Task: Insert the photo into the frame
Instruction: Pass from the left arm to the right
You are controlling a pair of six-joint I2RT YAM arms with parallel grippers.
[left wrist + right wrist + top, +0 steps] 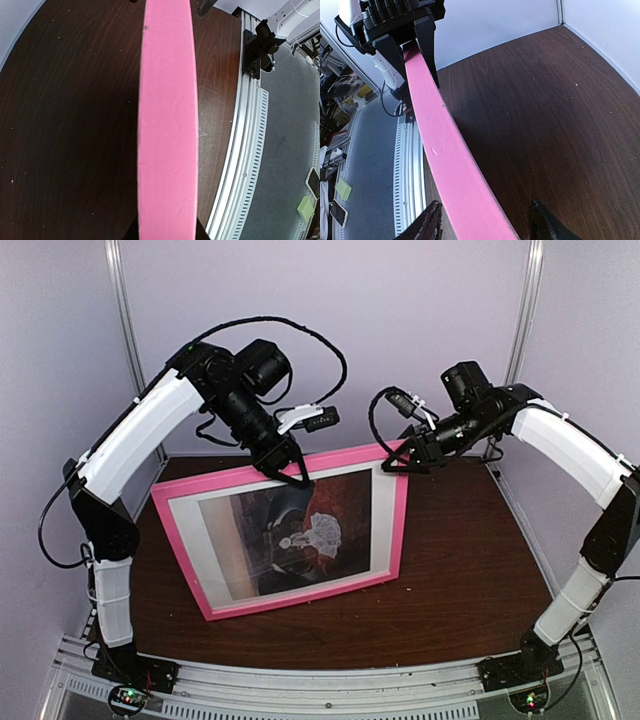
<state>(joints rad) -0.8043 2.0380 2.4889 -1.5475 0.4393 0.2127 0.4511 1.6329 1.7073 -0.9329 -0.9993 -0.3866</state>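
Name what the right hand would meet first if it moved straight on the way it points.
Probably the frame: its pink top edge runs between the open fingers of the right hand.

table [460,570]: dark wood grain, pale specks | rail [330,680]: slotted aluminium along near table edge | walls [400,320]: pale lilac | post [125,310]: metal, back-left corner | floor [280,190]: grey; green block [305,209] near phone [314,181]

No lettering, brand, number or sign can be read in any view; none is made out on the thin pink rectangular picture frame [300,597] or on the photo print [290,540] inside it.
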